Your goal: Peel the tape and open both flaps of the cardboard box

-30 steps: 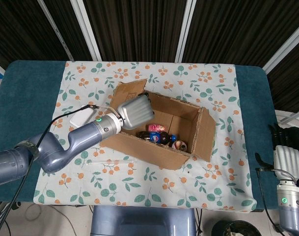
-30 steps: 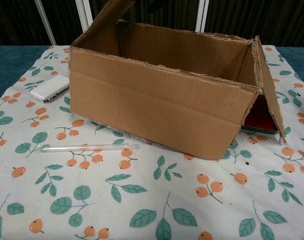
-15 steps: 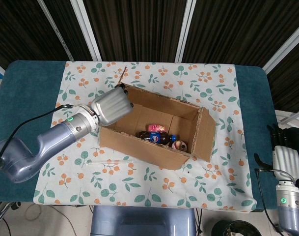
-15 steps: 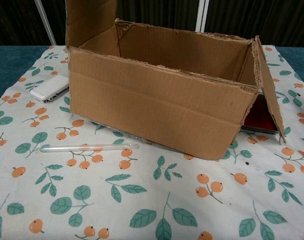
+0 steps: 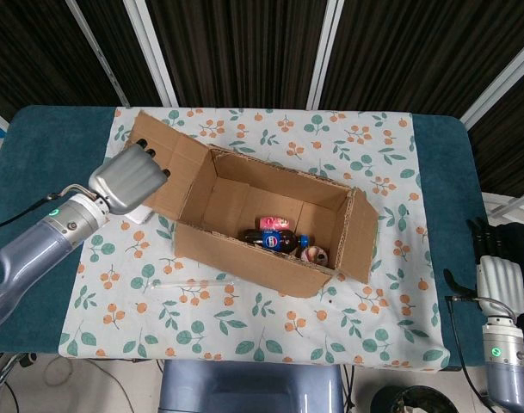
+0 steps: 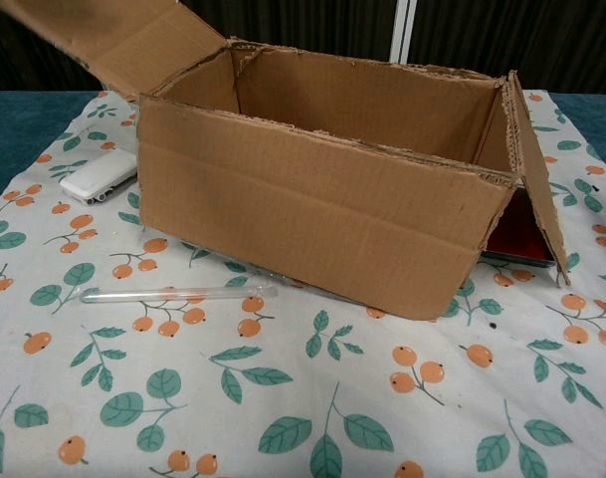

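The cardboard box [image 5: 270, 225] stands open in the middle of the table, with a few small bottles and cans [image 5: 283, 239] on its floor. Its left flap [image 5: 169, 168] is folded outward and still slants upward. My left hand [image 5: 128, 178] rests on top of that flap, fingers pointing in from its outer edge toward the box; I cannot see whether the thumb is under it. The right flap [image 5: 359, 237] hangs down outside the box. My right hand [image 5: 501, 282] hangs off the table's right edge, holding nothing. In the chest view the box [image 6: 312, 214] fills the middle, left flap [image 6: 113, 40] raised outward, right flap [image 6: 536, 179] hanging.
A clear peeled strip [image 6: 178, 294] lies on the cloth in front of the box. A white device [image 6: 96, 179] sits left of the box, partly under my left hand in the head view. Something red [image 6: 516, 237] lies behind the right flap.
My left hand has swung left and outward, pushing the left flap from leaning over the box, through upright, to folded outward. The right hand has stayed still.
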Action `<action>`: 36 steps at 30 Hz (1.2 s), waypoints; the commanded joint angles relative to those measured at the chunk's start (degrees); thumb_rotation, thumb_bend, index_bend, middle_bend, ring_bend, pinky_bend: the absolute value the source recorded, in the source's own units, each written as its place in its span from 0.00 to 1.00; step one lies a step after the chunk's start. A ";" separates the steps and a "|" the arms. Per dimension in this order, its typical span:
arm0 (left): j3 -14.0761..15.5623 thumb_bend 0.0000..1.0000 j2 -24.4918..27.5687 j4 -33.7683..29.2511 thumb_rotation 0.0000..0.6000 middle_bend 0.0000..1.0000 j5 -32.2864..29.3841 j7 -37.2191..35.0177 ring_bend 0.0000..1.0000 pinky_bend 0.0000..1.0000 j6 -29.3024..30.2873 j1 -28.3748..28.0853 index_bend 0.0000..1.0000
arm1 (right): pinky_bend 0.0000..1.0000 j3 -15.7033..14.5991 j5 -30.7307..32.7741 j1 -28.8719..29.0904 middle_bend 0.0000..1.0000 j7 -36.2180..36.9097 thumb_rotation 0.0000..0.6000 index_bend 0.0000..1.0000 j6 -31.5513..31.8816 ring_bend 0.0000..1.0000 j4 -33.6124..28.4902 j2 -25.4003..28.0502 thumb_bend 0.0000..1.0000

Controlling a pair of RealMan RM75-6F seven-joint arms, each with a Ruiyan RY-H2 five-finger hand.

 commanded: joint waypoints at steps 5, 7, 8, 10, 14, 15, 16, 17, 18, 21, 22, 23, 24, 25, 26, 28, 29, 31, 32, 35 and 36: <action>0.94 1.00 0.36 2.10 1.00 0.67 0.87 -2.01 0.41 0.37 1.89 5.00 0.49 | 0.23 0.03 0.07 -0.09 0.00 -0.16 1.00 0.02 -0.51 0.02 -0.14 -0.07 0.36; 1.09 1.00 -0.06 2.62 1.00 0.66 0.83 -2.47 0.41 0.37 2.53 6.29 0.49 | 0.23 0.09 0.10 -0.11 0.00 -0.17 1.00 0.02 -0.62 0.02 -0.18 -0.03 0.36; 1.16 0.99 -0.50 2.98 1.00 0.65 0.85 -2.83 0.40 0.37 3.45 7.42 0.48 | 0.23 0.12 0.09 -0.13 0.00 -0.19 1.00 0.02 -0.67 0.02 -0.19 0.00 0.36; 1.06 0.90 -1.29 3.18 1.00 0.60 0.84 -3.66 0.37 0.36 5.49 9.25 0.46 | 0.23 0.14 0.07 -0.16 0.00 -0.24 1.00 0.02 -0.75 0.02 -0.17 0.03 0.36; 0.09 0.50 -4.43 2.31 1.00 0.36 0.86 -6.88 0.17 0.22 15.35 15.69 0.28 | 0.23 0.06 -0.21 -0.21 0.00 -0.46 1.00 0.02 -0.87 0.02 -0.05 0.05 0.36; -0.14 0.42 -5.36 1.75 1.00 0.27 0.88 -7.90 0.11 0.15 18.05 17.46 0.21 | 0.23 0.05 -0.30 -0.21 0.00 -0.54 1.00 0.02 -0.87 0.02 -0.03 0.06 0.36; -0.31 0.37 -6.34 1.13 1.00 0.21 0.94 -8.88 0.07 0.12 20.81 19.30 0.17 | 0.23 0.04 -0.42 -0.20 0.00 -0.64 1.00 0.02 -0.86 0.02 -0.01 0.07 0.36; -0.37 0.32 -7.33 0.45 1.00 0.14 1.08 -9.78 0.03 0.07 23.52 21.18 0.11 | 0.23 0.02 -0.52 -0.19 0.00 -0.77 1.00 0.02 -0.86 0.02 0.06 0.07 0.36; -0.35 0.27 -8.35 -0.23 1.00 0.08 1.26 -10.55 0.01 0.03 26.16 23.07 0.06 | 0.23 -0.06 -0.68 -0.21 0.00 -0.90 1.00 0.02 -0.84 0.02 0.12 0.09 0.36; 0.53 0.18 -12.15 -2.18 1.00 0.00 2.04 -12.56 0.00 0.00 34.65 29.80 0.00 | 0.23 -0.45 -1.37 -0.28 0.00 -1.60 1.00 0.02 -0.75 0.02 0.33 0.08 0.36; 0.99 0.17 -13.25 -2.36 1.00 0.00 2.48 -12.73 0.00 0.00 36.79 31.64 0.00 | 0.23 -0.58 -1.66 -0.28 0.00 -1.89 1.00 0.02 -0.67 0.02 0.41 0.07 0.36; 1.59 0.15 -14.92 -2.24 1.00 0.00 3.28 -12.97 0.00 0.00 39.83 34.21 0.00 | 0.23 -0.83 -2.15 -0.30 0.00 -2.48 1.00 0.02 -0.52 0.02 0.51 0.07 0.36; 1.96 0.14 -16.14 -2.01 1.00 0.00 3.74 -13.32 0.00 0.00 41.91 36.00 0.00 | 0.23 -1.03 -2.50 -0.32 0.00 -2.93 1.00 0.02 -0.41 0.02 0.54 0.07 0.36; 2.35 0.13 -17.40 -1.61 1.00 0.00 4.29 -13.79 0.00 0.00 43.87 37.77 0.00 | 0.23 -1.21 -2.83 -0.35 0.00 -3.35 1.00 0.02 -0.28 0.02 0.55 0.05 0.35; 2.77 0.13 -18.61 -1.04 1.00 0.00 4.92 -14.30 0.00 0.00 45.66 39.47 0.00 | 0.23 -1.49 -3.34 -0.36 0.00 -3.99 1.00 0.02 -0.13 0.02 0.58 0.06 0.33; 3.64 0.13 -21.56 1.41 1.00 0.00 6.95 -15.67 0.00 0.00 49.67 43.24 0.00 | 0.23 -2.13 -4.44 -0.43 0.00 -5.58 1.00 0.01 0.24 0.02 0.69 0.10 0.30; 4.02 0.13 -22.69 2.69 1.00 0.00 7.82 -16.44 0.00 0.00 51.12 44.72 0.00 | 0.23 -2.36 -4.92 -0.46 0.00 -6.20 1.00 0.01 0.45 0.02 0.74 0.12 0.29; 4.97 0.13 -25.24 6.25 1.00 0.00 9.73 -18.55 0.00 0.00 53.92 48.07 0.00 | 0.23 -2.79 -5.85 -0.64 0.00 -7.37 1.00 0.00 1.04 0.01 0.71 0.12 0.27; 5.23 0.12 -26.06 7.76 1.00 0.00 10.55 -19.24 0.00 0.00 54.78 49.10 0.00 | 0.23 -2.90 -6.18 -0.70 0.00 -7.76 1.00 0.00 1.31 0.00 0.72 0.08 0.27; 6.23 0.12 -28.13 12.39 1.00 0.00 12.29 -21.05 0.00 0.00 56.78 52.21 0.00 | 0.23 -3.30 -6.99 -0.88 0.00 -8.90 1.00 0.00 1.79 0.00 0.76 0.04 0.25; 6.46 0.12 -28.93 14.23 1.00 0.00 13.21 -22.10 0.00 0.00 57.58 53.40 0.00 | 0.23 -3.42 -7.27 -0.96 0.00 -9.25 1.00 0.00 1.95 0.00 0.76 -0.02 0.25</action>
